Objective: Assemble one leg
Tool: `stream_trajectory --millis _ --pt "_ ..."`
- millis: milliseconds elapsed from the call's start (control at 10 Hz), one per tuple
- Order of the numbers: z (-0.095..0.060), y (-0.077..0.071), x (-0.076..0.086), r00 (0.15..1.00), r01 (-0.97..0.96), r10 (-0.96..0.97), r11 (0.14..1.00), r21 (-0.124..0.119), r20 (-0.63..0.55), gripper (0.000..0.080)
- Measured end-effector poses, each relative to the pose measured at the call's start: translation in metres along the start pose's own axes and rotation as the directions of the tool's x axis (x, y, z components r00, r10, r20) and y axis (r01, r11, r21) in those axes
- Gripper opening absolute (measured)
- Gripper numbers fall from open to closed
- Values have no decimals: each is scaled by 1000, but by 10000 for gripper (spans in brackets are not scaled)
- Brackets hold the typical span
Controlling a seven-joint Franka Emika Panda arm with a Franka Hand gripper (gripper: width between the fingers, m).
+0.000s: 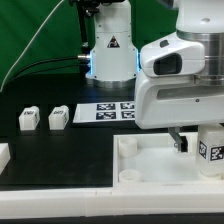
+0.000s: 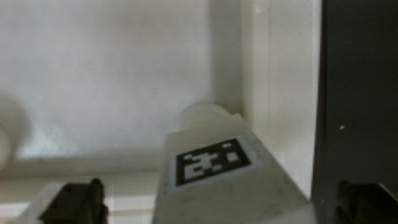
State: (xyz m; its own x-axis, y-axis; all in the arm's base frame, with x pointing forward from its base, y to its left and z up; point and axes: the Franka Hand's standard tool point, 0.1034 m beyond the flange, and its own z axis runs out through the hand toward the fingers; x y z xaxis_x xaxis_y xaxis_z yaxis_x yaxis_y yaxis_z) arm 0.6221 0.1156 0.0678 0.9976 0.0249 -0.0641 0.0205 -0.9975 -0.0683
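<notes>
A leg (image 2: 222, 160), a small white square post with a black-and-white tag, stands between my gripper's fingers (image 2: 75, 202) in the wrist view. There is a gap on each side of it, so my gripper (image 2: 221, 205) is open around it. In the exterior view this leg (image 1: 210, 152) stands on the right part of the large white panel (image 1: 140, 170), under my gripper (image 1: 200, 140). Two more legs (image 1: 28, 120) (image 1: 57, 117) lie on the black table at the exterior view's left.
The marker board (image 1: 110, 110) lies behind the panel, in front of the robot base (image 1: 110, 50). Another white part (image 1: 3, 155) shows at the left edge. In the wrist view the panel's raised rim (image 2: 267, 60) borders the black table (image 2: 356, 80).
</notes>
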Motion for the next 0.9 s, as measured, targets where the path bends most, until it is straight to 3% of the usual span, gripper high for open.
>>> stream_trajectory --millis 100,700,800,900 --pt "1 1 0 992 124 -124 992 -6 -5 649" --pt "3 2 -1 993 115 -115 993 -10 -4 622" --pt "4 3 -1 993 115 -115 993 -10 -4 444" --pt "4 3 -1 993 114 -114 993 -10 -3 444"
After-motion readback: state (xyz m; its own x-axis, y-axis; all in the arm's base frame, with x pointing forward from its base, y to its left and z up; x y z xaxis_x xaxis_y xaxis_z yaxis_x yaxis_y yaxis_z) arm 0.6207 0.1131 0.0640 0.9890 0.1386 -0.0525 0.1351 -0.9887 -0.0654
